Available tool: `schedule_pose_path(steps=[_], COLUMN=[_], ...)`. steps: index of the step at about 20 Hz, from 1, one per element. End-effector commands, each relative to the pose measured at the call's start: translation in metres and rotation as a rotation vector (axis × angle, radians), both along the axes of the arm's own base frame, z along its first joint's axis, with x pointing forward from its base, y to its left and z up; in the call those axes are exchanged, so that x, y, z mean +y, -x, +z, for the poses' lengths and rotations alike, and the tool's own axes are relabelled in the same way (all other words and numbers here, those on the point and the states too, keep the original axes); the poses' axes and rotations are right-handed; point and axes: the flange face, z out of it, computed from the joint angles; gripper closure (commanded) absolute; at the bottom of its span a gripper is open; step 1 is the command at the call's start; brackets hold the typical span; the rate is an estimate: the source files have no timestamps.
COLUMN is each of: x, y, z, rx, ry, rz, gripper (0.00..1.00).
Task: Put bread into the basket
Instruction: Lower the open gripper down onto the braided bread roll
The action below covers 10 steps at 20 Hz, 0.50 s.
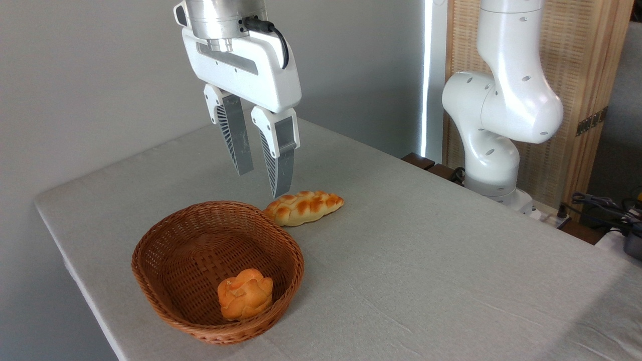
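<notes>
Gripper point(261, 183) hangs above the table point(426, 260), fingers wide open, holding nothing. Braided bread point(304, 206) lies on the cloth just beyond the basket point(165, 250) rim. Small orange bun point(245, 294) sits inside the basket.

Robot lab setup — white robot arm point(501, 105) bolted beside a cloth-covered table point(426, 260), loose cables point(602, 205) beside the table, bare grey wall point(90, 75) behind the table

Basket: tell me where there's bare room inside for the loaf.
The basket floor is bare at the back and left, under the gripper. The orange bun crowds the front right wall. The braided loaf lies outside on the table, by the far rim.
</notes>
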Motion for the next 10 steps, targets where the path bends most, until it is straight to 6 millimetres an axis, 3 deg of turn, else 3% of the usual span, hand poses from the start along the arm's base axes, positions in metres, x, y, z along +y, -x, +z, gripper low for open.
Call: schedule_pose_path(steps=[1,10], x=[0.0007,0.0007], y=[0.0026,0.0088], z=[0.0028,0.0025], rx=[0.026,0.031], ry=[0.012,0.015], rz=[-0.01,-0.02], gripper=[0.0,0.0])
